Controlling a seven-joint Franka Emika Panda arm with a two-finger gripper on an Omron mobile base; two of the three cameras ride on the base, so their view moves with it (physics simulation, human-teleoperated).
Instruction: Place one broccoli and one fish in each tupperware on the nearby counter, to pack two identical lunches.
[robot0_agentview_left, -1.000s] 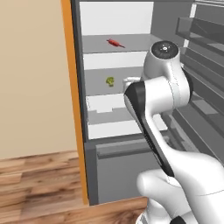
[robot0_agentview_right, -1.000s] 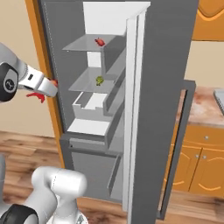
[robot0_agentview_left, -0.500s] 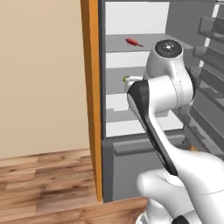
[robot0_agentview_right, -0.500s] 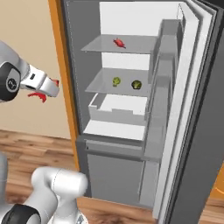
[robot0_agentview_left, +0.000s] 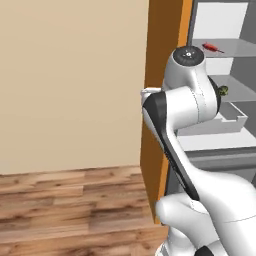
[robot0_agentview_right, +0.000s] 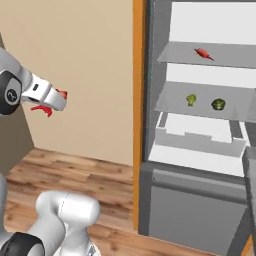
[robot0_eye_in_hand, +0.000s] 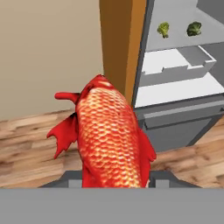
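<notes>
The claw (robot0_agentview_right: 50, 102) grips a red scaly fish (robot0_eye_in_hand: 111, 138); well beyond it, right, two green broccoli florets (robot0_eye_in_hand: 163, 29) sit on a grey fridge shelf (robot0_eye_in_hand: 210, 39).

Plain beige wall (robot0_agentview_left: 70, 85) takes up the left side, flat, evenly lit, no windows visible. Wood plank floor (robot0_agentview_left: 70, 205) below it, brown boards with lighter and darker streaks running sideways. Tall orange wooden panel (robot0_agentview_right: 138, 100) stands upright where the wall ends, touching the side of an open grey fridge (robot0_agentview_right: 200, 210). Fridge interior is pale grey-white: upper glass shelf (robot0_agentview_right: 210, 56), a second shelf (robot0_agentview_right: 200, 102) below it, then a white tray-like drawer (robot0_agentview_right: 197, 135) with raised walls, and a closed grey bottom compartment (robot0_agentview_right: 192, 200). A darker grey-brown panel (robot0_agentview_right: 12, 140) sits at the far left edge in the right base view. Soft light, faint shadows.
</notes>
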